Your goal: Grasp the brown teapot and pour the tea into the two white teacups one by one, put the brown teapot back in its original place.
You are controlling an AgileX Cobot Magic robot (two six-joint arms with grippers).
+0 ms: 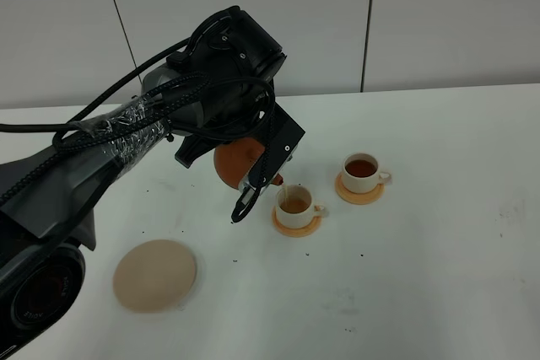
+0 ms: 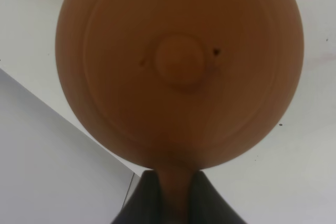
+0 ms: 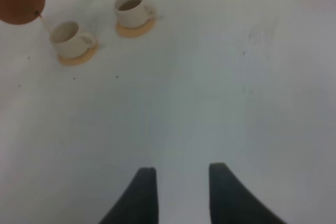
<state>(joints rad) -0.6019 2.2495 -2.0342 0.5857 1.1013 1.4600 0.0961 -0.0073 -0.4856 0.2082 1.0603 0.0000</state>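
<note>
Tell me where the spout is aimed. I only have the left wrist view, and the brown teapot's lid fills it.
Observer: In the exterior high view, the brown teapot is tilted over the teacup nearer the teapot, and a thin stream of tea falls into that cup.
Operator: And the other cup?
Observer: The farther teacup holds dark tea and stands apart from the pour.
Operator: Where is the other arm?
Observer: The right gripper hangs over bare table with its jaws open, well away from both cups.
</note>
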